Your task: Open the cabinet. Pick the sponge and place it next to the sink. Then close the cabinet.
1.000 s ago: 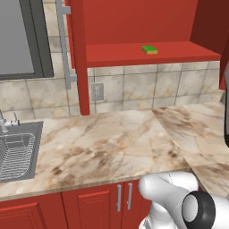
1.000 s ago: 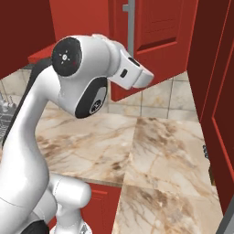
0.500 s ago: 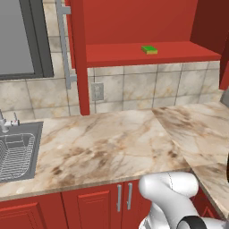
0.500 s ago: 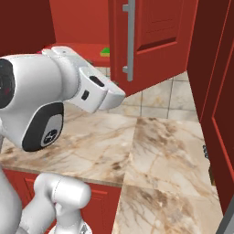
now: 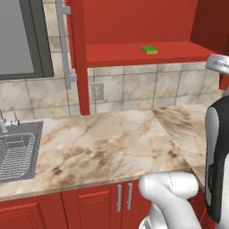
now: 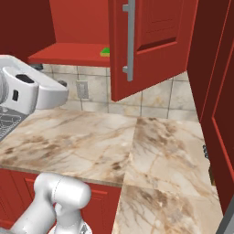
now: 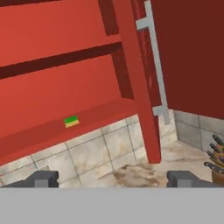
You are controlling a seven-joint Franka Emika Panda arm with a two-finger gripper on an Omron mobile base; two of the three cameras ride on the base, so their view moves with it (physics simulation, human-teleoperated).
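Note:
The red wall cabinet (image 5: 134, 22) stands open, its two doors swung out. On its bottom shelf (image 5: 179, 53) lies the green and yellow sponge (image 5: 149, 49), also seen as the sponge (image 6: 105, 52) past the open right door (image 6: 155, 36) with its long silver handle (image 6: 129, 39). In the hand view my gripper (image 7: 114, 179) is open and holds nothing. It sits well back from the cabinet, below the shelf, with the sponge (image 7: 71, 121) up and to the left of its middle. The sink (image 5: 18, 152) is at the counter's left end.
The left door's edge (image 5: 80, 58) and bar handle (image 5: 67, 44) stick out over the counter (image 5: 107, 143). A small faucet (image 5: 6, 123) stands at the sink's rim, and a wall outlet (image 5: 97, 91) is on the tiles. A knife block (image 7: 216, 164) stands on the counter's right.
My arm has swung down and to the left in the right base view and now rises at the right edge of the left base view. The jaws went from shut to open. Sponge and doors stayed put.

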